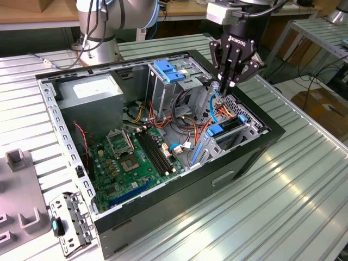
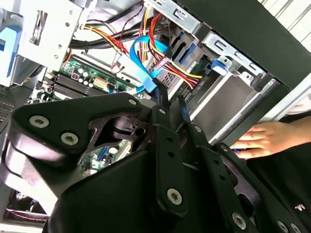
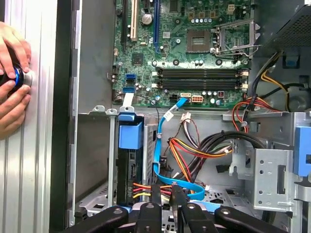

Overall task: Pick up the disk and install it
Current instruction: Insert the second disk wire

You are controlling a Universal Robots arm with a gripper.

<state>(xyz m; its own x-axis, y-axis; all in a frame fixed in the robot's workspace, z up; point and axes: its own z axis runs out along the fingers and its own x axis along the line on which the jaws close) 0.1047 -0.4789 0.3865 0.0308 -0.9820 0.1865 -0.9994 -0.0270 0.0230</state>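
The disk (image 3: 128,167) stands on edge in the drive bay at the case's front corner, with its blue carrier edge (image 3: 130,135) towards the motherboard. The exterior view shows that carrier (image 1: 215,130) in the bay by the case's right wall. My gripper (image 1: 227,84) hangs just above the case, over the cables beside the bay. In both wrist views its fingers (image 3: 155,196) are a narrow gap apart with nothing between them, over orange, yellow and blue cables (image 3: 167,182). My gripper (image 2: 171,99) is not touching the disk.
The open black case (image 1: 255,157) holds a green motherboard (image 1: 136,157), a grey metal box with a white sticker (image 1: 89,89) and a blue latch (image 1: 167,70) on a metal cage. A person's hand (image 3: 12,82) rests outside the case wall. Grey fixtures (image 1: 16,163) lie on the exterior view's left.
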